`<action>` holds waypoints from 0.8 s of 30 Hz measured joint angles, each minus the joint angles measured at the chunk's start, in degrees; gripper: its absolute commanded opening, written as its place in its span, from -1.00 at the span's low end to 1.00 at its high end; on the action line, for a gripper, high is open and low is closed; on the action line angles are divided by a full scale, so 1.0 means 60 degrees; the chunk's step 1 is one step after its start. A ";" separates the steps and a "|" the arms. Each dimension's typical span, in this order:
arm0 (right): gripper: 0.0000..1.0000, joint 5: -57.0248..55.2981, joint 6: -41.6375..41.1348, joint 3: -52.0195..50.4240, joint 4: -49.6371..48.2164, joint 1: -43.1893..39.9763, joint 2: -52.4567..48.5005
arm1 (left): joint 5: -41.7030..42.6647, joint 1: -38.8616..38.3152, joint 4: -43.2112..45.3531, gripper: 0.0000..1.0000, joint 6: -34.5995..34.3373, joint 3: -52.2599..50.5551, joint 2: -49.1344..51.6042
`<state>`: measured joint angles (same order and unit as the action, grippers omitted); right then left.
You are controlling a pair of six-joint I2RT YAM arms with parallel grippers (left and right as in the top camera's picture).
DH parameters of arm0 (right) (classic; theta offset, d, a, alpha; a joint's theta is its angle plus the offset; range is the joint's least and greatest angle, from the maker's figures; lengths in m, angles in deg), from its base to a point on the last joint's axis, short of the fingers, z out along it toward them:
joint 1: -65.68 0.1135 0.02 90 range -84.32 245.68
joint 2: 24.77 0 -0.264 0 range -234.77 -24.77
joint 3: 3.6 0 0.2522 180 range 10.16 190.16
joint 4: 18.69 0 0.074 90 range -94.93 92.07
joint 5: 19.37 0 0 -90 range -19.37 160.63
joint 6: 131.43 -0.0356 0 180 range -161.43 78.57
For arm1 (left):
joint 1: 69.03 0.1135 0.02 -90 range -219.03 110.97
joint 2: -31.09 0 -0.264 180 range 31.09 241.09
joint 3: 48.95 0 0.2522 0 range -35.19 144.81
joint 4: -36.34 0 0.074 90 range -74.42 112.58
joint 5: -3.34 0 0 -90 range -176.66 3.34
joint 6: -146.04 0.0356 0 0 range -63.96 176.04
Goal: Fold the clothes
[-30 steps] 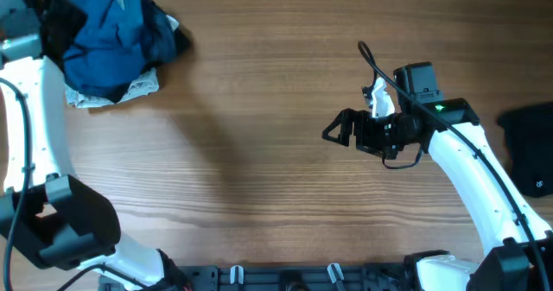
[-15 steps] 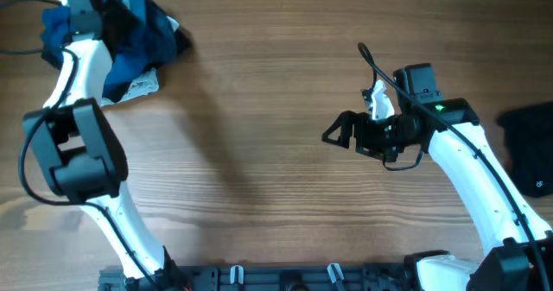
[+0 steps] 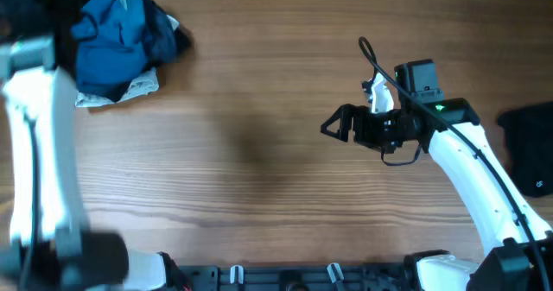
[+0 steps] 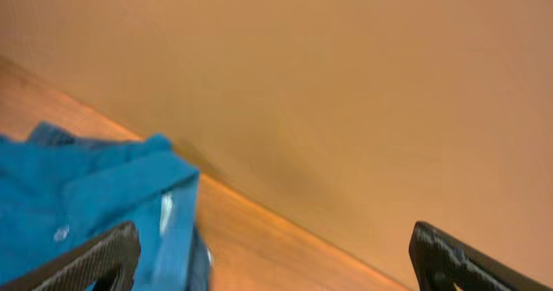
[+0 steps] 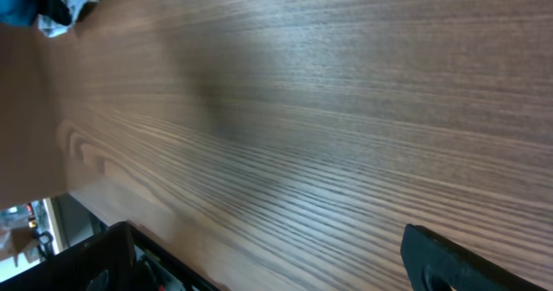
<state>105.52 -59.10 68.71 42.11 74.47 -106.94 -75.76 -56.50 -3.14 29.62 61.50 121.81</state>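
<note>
- The clothes (image 3: 117, 41) lie heaped at the far-left corner of the worktop (image 3: 259, 153), unfolded, leaving the middle free for spreading a garment
- Left tool (image 4: 276, 252) hangs beside the blue shirt (image 4: 78, 205), fingers wide, gripping nothing
- Right tool (image 3: 333, 125) waits mid-worktop, spread and empty
- A black garment (image 3: 529, 148) sits apart at the right edge

Clothes pile (image 3: 121, 41) on table (image 3: 259, 170) far-left corner; one garment (image 3: 529, 148) at right edge, w/ right arm between.
</note>
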 measured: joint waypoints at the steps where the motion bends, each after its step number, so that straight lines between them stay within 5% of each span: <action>1: 1.00 0.0000 -0.0004 0.0091 -0.0058 0.0000 0.0000 | 0.0106 0.0000 -0.0860 0.99 0.0004 0.0018 -0.0692; 10: 0.99 0.0004 -0.0087 0.0528 -0.0874 0.0000 0.0135 | 0.0546 -0.0004 -0.5665 0.99 0.0878 -0.0229 -0.4736; 24: 0.99 -0.0750 -0.0481 0.0637 -0.1661 0.0000 0.0586 | 0.1876 -0.1985 -0.4692 0.98 0.1708 -0.6991 -1.0233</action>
<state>101.02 -61.99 72.53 32.15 74.47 -103.42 -64.50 -68.41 -31.29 39.87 19.55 60.41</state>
